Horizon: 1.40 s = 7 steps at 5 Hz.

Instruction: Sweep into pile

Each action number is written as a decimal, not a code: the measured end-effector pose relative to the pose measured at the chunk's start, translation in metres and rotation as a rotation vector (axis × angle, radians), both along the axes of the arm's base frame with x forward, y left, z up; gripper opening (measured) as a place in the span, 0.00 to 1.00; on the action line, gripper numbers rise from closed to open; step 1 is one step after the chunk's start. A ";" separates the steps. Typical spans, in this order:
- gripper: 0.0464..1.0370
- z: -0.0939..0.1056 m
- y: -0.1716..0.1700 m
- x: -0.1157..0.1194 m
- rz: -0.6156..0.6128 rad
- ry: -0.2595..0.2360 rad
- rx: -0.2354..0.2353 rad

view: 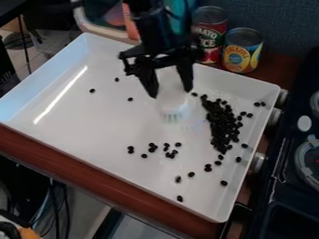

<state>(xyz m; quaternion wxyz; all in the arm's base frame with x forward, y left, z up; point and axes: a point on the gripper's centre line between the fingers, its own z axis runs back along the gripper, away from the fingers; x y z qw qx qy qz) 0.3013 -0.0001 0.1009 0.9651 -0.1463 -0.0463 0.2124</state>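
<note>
- A brown wooden table (118, 187) carried a white rectangular tray (112, 135), set askew, its near edge running close to the table's front edge.
- Behind the tray's far edge stood two upright cans side by side: a taller one with a red label (211, 35) and a shorter one with a yellow and blue label (242, 50). A blue-grey surface rose behind them.
- A black stove (283, 175) lay just beyond the tray's right edge, with silver knobs (258, 162) between the two.
- Dark cables (55, 200) hung below the table, towards the left.
- The black gripper (170, 93) hung over the tray, between its middle and its far edge, clamped on a white brush (171, 103) that pointed bristles down.
- Most of the black beans (221, 123) lay heaped in a long, uneven pile near the tray's right edge, to one side of the brush and apart from it.
- More beans lay loose: small clusters towards the near edge, several between the pile and the near right corner, a few by the far right corner, and three scattered in the far left part.
</note>
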 end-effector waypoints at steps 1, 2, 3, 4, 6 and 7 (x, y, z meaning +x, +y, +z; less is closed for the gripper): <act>0.64 -0.005 0.029 -0.011 0.020 0.006 0.037; 0.64 -0.019 0.061 -0.026 0.030 0.005 0.093; 0.64 -0.029 0.087 -0.041 0.033 -0.015 0.133; 0.64 -0.036 0.096 -0.048 0.048 -0.012 0.151; 0.64 -0.054 0.075 -0.061 0.074 0.054 0.140; 0.64 -0.070 0.056 -0.062 0.068 0.075 0.152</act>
